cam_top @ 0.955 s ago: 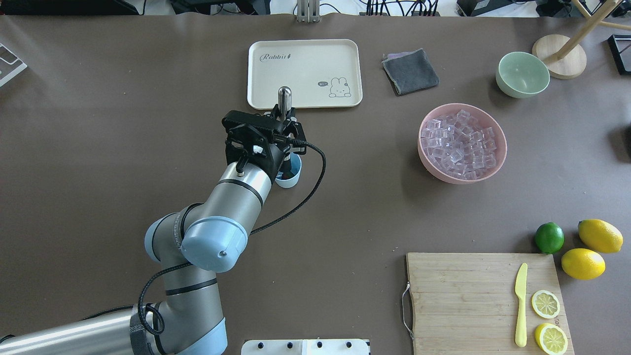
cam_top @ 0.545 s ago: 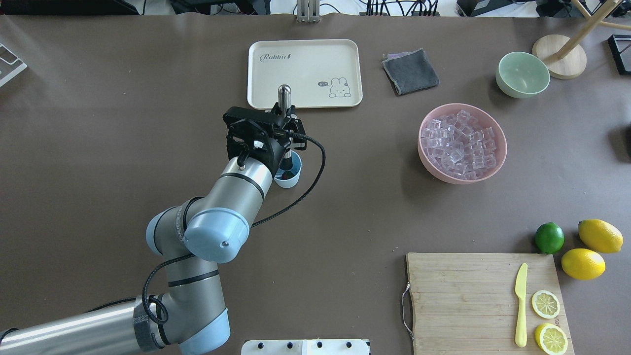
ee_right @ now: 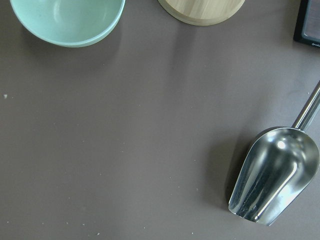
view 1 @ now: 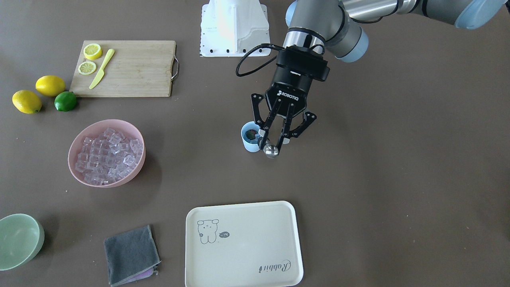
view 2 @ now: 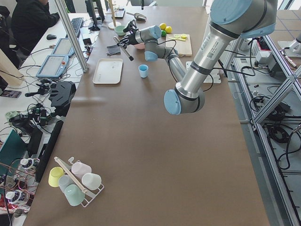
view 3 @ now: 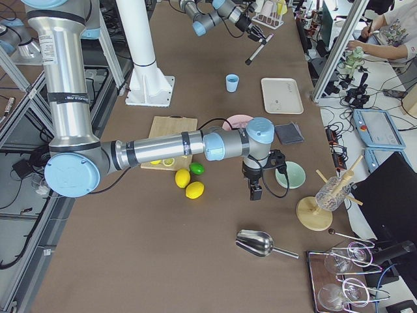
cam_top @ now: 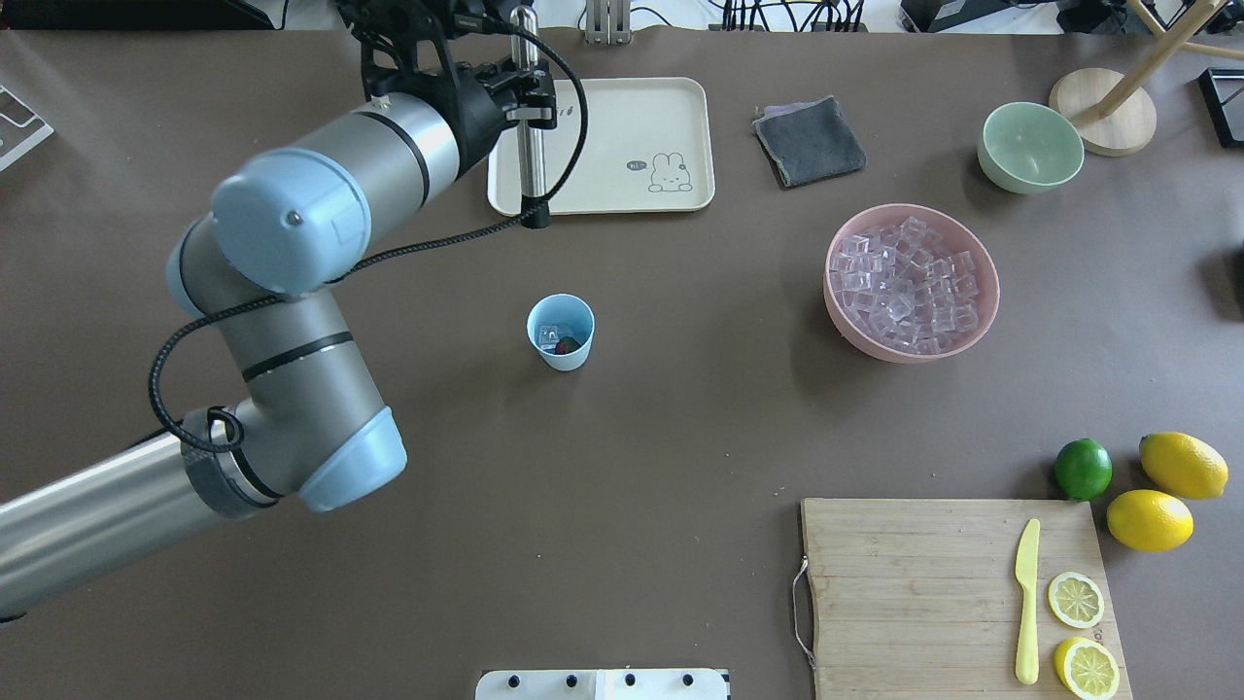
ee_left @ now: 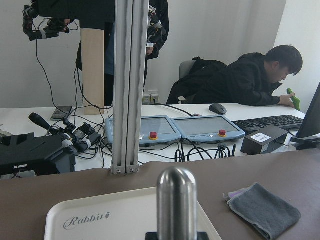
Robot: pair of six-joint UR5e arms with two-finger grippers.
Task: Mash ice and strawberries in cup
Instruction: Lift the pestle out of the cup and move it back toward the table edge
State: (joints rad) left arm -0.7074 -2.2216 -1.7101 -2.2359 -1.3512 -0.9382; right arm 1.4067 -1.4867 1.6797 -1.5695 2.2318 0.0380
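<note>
Left pincer (cam_top: 528,102) clamped on a steel muddler (cam_top: 532,165), held high behind and a little left of the cup (cam_top: 561,332), shaft tilted, black tip down over the near edge of the tray (cam_top: 603,126), well apart from the cup. Inside the cup, ice (cam_top: 549,334) and a strawberry (cam_top: 570,344) at the bottom. Right of the cup, a pink bowl (cam_top: 904,354) heaped with more ice. Behind that and still right of the cup, a grey cloth (cam_top: 810,141), then a green bowl (cam_top: 1030,146). Right of the cup on the robot's side, a board (cam_top: 904,583) bearing a yellow knife (cam_top: 1026,603) and lemon slices (cam_top: 1076,599), with a lime (cam_top: 1083,469) and lemons (cam_top: 1183,465) at its far corner. Right pincer (view 3: 253,190) far right of the cup, low beside the green bowl, near a steel scoop (ee_right: 275,180); open or closed, impossible to tell.
</note>
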